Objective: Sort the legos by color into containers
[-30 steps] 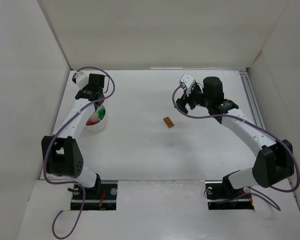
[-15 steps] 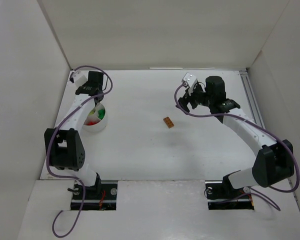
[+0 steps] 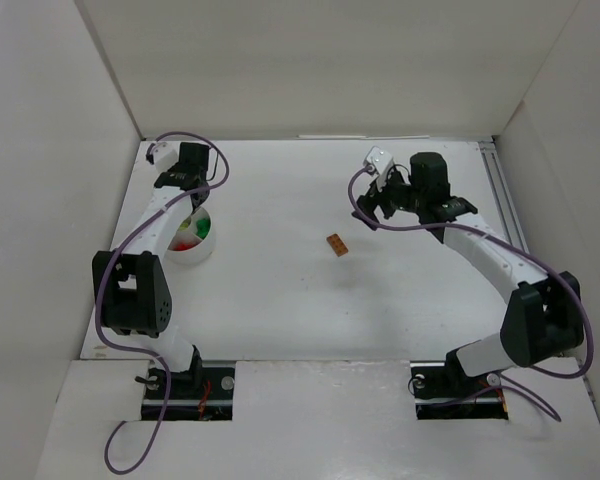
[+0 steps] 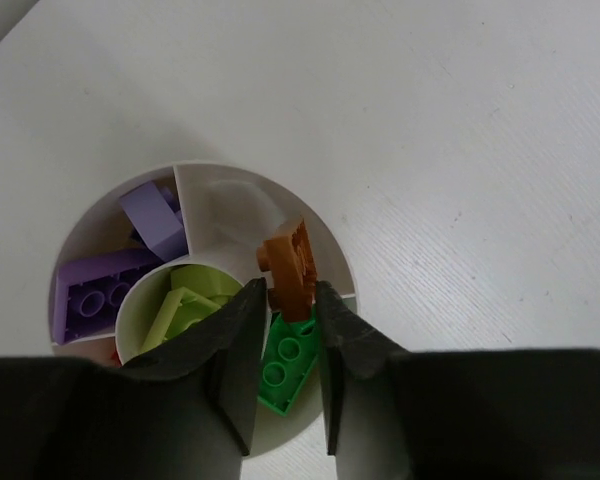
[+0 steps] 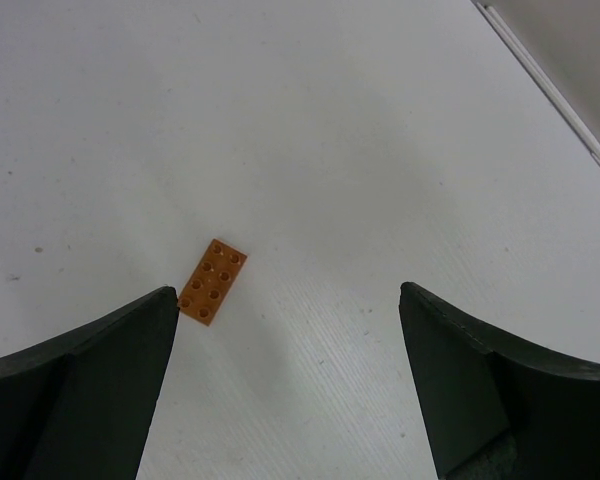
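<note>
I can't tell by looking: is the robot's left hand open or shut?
Shut. The left hand pinches an orange brick over the cup.

Bright, even light; soft shadows

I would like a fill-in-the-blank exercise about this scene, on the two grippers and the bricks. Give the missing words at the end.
1. The left gripper is shut on a held brick of ______ colour above the cup.
2. In the left wrist view, the leftmost bricks in the cup are ______.
3. The right gripper is ______, and a flat brick lies on the table near it.
Missing words: orange; purple; open.
</note>
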You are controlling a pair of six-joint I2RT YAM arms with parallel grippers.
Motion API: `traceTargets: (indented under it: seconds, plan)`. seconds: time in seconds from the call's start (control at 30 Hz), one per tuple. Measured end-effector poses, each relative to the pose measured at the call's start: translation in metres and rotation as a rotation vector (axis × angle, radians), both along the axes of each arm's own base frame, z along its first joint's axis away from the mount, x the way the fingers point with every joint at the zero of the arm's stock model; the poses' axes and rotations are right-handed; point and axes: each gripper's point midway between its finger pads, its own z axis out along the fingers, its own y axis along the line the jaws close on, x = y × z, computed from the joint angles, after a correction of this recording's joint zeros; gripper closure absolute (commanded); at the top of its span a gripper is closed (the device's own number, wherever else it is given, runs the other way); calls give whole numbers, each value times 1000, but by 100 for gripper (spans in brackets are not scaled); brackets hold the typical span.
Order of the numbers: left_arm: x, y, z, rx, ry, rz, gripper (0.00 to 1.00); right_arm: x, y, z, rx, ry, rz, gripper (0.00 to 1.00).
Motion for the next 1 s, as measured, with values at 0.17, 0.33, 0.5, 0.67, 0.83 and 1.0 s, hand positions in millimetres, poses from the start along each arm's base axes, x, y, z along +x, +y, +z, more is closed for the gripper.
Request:
traceTargets:
  seconds: [0.17, 0.33, 0.5, 0.67, 0.83, 1.0]
  plan:
    - [1, -1, 2, 0, -1, -6, 54, 1, 2, -7, -3, 19, 7, 4]
    - [1, -1, 2, -3, -1, -10, 43, 1, 1, -19, -15, 46, -8, 4]
    - [-2, -4, 14, -16, -27, -30, 12, 1, 4, -52, -82, 100, -47, 4]
    - [-7, -19, 54, -32, -135, -84, 0, -4, 18, -116, -184, 223, -64, 5]
    - [-18, -40, 95, -81, -283, -173, 0, -15, 31, -162, -318, 292, -84, 5]
    - [-29, -45, 108, -107, -346, -212, 0, -23, 47, -167, -365, 283, -92, 9]
